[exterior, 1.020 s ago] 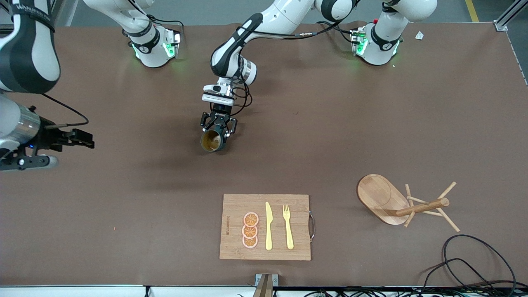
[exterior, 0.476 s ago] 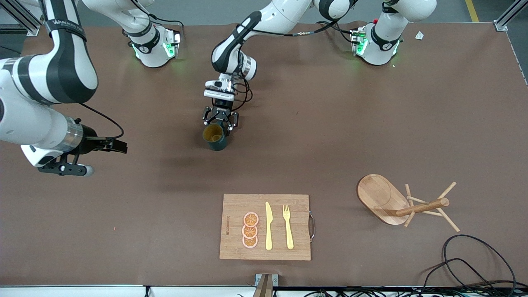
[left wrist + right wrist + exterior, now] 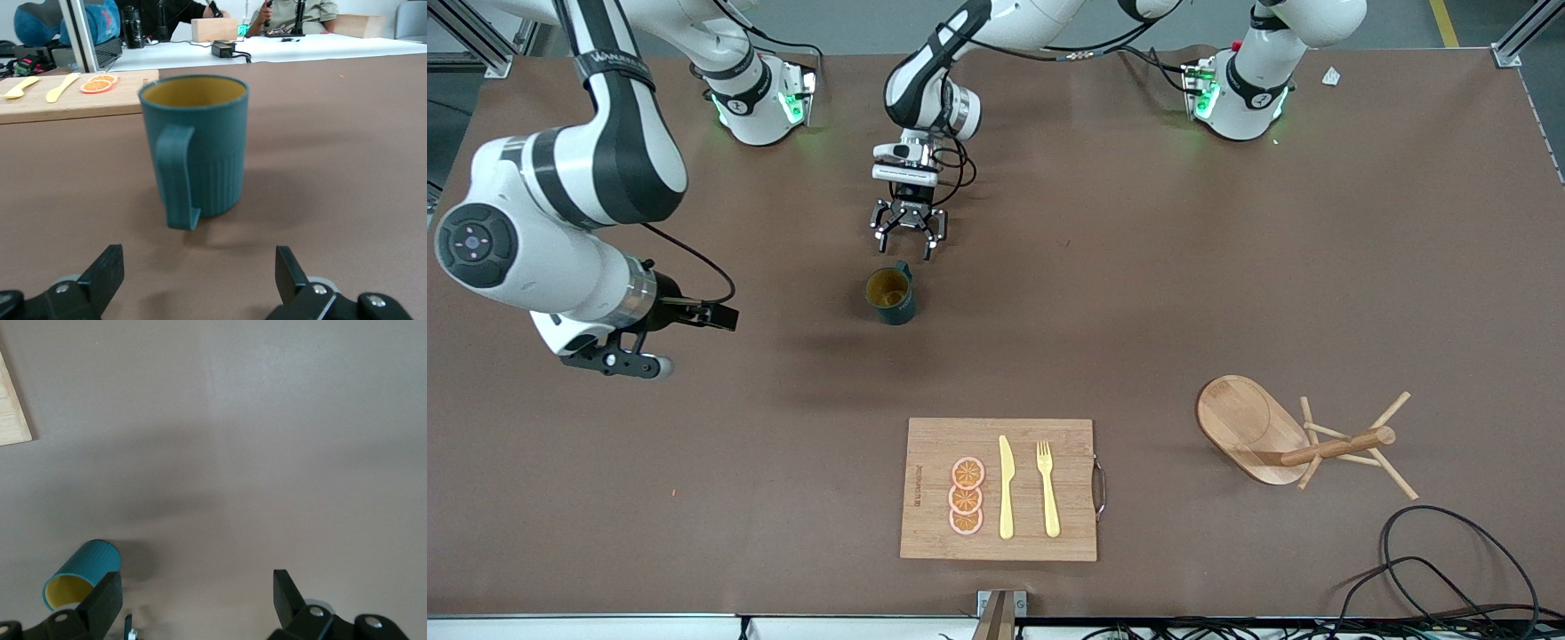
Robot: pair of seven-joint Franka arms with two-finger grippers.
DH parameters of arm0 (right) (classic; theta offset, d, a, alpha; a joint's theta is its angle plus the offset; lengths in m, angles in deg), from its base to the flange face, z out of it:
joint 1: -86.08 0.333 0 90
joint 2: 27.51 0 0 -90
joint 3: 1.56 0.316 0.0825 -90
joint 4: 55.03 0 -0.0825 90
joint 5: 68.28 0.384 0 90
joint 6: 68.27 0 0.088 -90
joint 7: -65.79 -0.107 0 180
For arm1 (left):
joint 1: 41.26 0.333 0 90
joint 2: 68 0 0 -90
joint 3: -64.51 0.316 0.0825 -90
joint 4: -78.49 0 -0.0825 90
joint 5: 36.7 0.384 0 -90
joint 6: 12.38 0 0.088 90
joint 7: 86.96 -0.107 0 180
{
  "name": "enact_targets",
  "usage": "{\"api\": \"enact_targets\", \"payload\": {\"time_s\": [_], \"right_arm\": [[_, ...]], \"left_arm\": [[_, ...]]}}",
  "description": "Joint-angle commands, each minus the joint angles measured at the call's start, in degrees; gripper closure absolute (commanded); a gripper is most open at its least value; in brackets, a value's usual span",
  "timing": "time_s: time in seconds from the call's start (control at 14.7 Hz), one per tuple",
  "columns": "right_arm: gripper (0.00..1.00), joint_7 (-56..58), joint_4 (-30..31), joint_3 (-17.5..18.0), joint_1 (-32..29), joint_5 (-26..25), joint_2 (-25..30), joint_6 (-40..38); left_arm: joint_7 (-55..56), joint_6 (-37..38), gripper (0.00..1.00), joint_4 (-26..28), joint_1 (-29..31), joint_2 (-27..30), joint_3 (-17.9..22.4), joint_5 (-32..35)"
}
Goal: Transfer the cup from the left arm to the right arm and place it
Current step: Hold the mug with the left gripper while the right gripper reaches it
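Note:
The dark teal cup (image 3: 890,295) stands upright and alone on the brown table, its tan-orange inside showing. My left gripper (image 3: 908,236) is open and empty just off the cup, on the side toward the robot bases. In the left wrist view the cup (image 3: 197,153) stands with its handle turned toward the open left gripper (image 3: 200,280). My right gripper (image 3: 618,360) hovers over the table toward the right arm's end, well apart from the cup. In the right wrist view the right gripper (image 3: 197,603) is open and empty, and the cup (image 3: 83,573) shows at the edge.
A wooden chopping board (image 3: 929,444) with orange slices, a yellow knife and a fork lies nearer the front camera than the cup. A wooden mug tree (image 3: 1280,436) lies tipped over toward the left arm's end. Black cables (image 3: 1449,569) lie at the table's front corner.
My left gripper has set the cup upright on the table, opened, and drawn back toward the bases. My right arm has swung in toward the cup.

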Motion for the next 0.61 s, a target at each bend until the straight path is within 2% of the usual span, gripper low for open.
{"api": "enact_targets", "payload": {"time_s": [0.0, 0.27, 0.54], "right_arm": [[0.00, -2.83, 3.50, -0.24, 0.77, 2.14, 1.30, 2.01], [0.00, -6.26, 10.09, -0.24, 3.23, 2.68, 2.18, 9.12], [0.00, -11.27, 12.21, -0.24, 5.86, 2.77, 2.09, 12.03]], "left_arm": [[-0.17, 1.27, 0.00, 5.39, 0.10, 6.95, -1.17, -4.85], [-1.84, 6.89, 0.00, 5.04, 0.10, 12.84, -2.40, -13.03], [-11.12, 9.08, 0.01, 5.04, 2.72, 19.34, -1.79, -22.07]]}}
